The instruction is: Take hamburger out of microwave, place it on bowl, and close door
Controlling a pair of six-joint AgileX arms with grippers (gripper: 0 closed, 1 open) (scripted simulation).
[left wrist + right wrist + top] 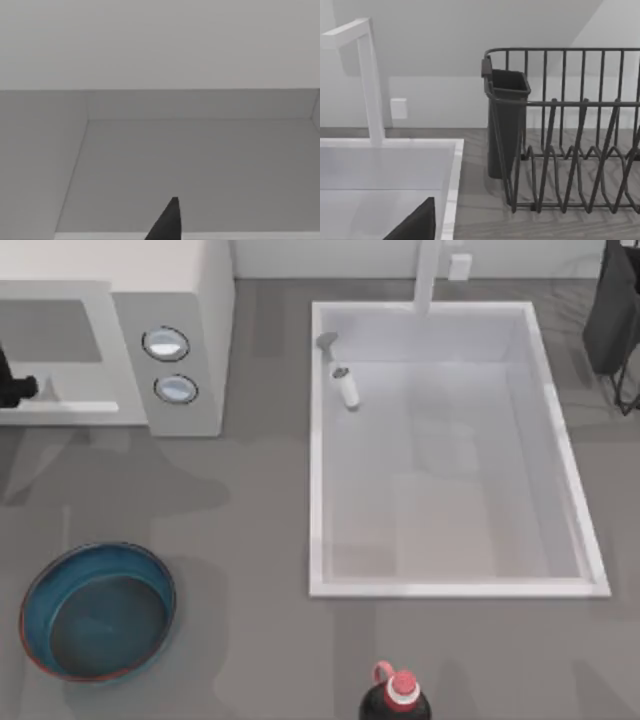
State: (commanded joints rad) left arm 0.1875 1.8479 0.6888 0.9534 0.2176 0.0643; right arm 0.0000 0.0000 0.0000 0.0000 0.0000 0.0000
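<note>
Counter: grey, microwave [190, 330] at back left, bowl [98, 610] empty at front left.
Left gripper [15, 388]: at the cavity mouth; you cannot tell its finger state.
Hamburger: unseen.
Advice: locate the bun before reaching deeper.

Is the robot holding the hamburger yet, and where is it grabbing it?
It cannot be told. The left claw is at the microwave opening, its tips hidden. The bowl holds nothing.

microwave [170, 330] far left, bowl [98, 610] in front of it, sink [450, 585] right
</note>
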